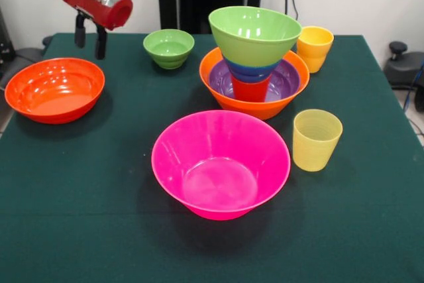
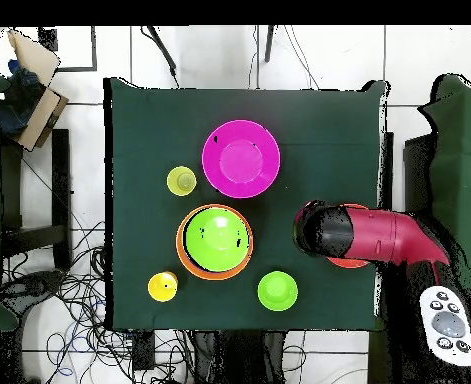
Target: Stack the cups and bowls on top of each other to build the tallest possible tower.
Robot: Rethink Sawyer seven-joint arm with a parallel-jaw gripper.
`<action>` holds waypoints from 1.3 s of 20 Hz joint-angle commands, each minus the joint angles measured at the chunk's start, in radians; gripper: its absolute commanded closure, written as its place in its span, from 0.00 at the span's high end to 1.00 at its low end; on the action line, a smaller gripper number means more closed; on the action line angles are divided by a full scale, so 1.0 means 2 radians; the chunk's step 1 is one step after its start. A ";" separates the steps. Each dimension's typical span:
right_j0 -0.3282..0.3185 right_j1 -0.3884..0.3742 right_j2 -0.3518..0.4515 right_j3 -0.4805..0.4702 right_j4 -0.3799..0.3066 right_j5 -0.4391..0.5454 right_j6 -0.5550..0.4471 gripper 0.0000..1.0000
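Note:
The tower stands right of the table's middle: a large orange bowl (image 1: 262, 108) holds a shallow purple bowl (image 1: 289, 77), a red-orange cup (image 1: 250, 89), a blue bowl (image 1: 250, 71) and, on top, a medium green bowl (image 1: 255, 34) (image 2: 216, 238). Loose pieces are the pink bowl (image 1: 220, 164) (image 2: 241, 158), small green bowl (image 1: 169, 48) (image 2: 277, 290), red-orange bowl (image 1: 54, 89), yellow cup (image 1: 314, 48) (image 2: 162, 286) and paler yellow cup (image 1: 317, 139) (image 2: 181, 181). My gripper (image 1: 91, 38) hangs open and empty above the red-orange bowl's right edge.
The green-covered table (image 1: 79, 217) ends close beside the red-orange bowl. In the overhead view the red arm (image 2: 374, 235) covers most of that bowl. Off the table lie a cardboard box (image 2: 29, 80) and floor cables (image 2: 69, 330).

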 commanded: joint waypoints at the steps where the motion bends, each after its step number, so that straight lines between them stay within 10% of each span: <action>1: 0.008 0.036 0.049 0.018 -0.016 -0.046 -0.027 1.00; 16: 0.066 0.150 -0.033 -0.021 -0.031 -0.159 0.046 1.00; 26: 0.126 0.032 -0.128 0.013 -0.014 -0.044 -0.003 1.00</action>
